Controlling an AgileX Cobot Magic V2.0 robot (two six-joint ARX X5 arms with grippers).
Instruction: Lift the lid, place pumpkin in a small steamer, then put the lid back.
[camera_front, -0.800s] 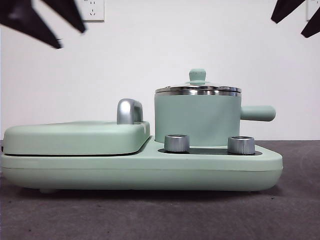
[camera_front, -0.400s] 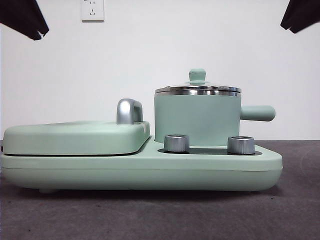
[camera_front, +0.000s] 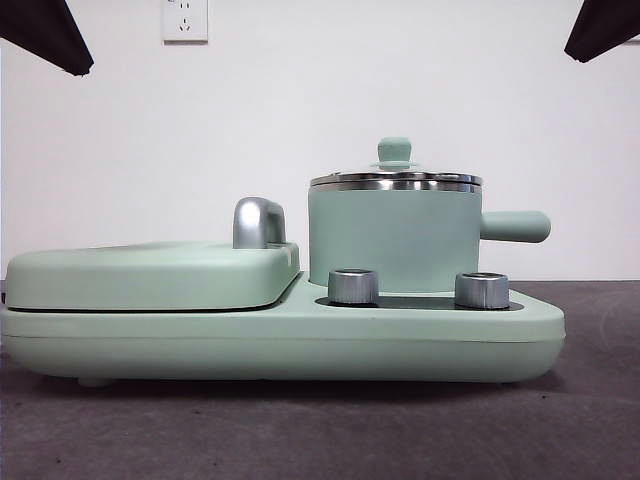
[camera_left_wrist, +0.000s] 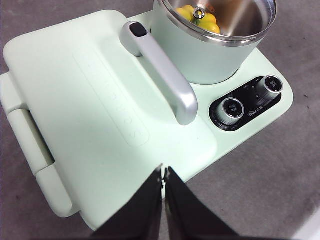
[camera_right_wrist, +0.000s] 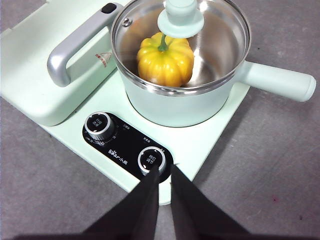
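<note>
Left claw: two black jaws pinched to a thin slit, holding nothing, up over the near-left part of the appliance; in the front view it's just a black tip at the top-left corner. Below it the flat griddle cover, smooth matte mint-green, rounded-rectangle slab, with one curved chrome handle along its right side. Everything sits on one mint-green base with rounded corners, resting on a grey, slightly mottled table. Right half of the base: one small steamer, mint-green cylinder with steel rim and a bare steel inside, and one stubby mint side handle sticking out right. The lid is seated on the rim, clear glass with shiny steel band and one mint knob. One pumpkin is inside the pot under the glass: glossy yellow-orange, ribbed, short green stem. Nearer than the pot, a black glossy control panel carries two ridged metal dials. Right claw: jaws close together with a narrow gap, empty, hovering above the near-right dial; black tip at the top-right corner in front view.
</note>
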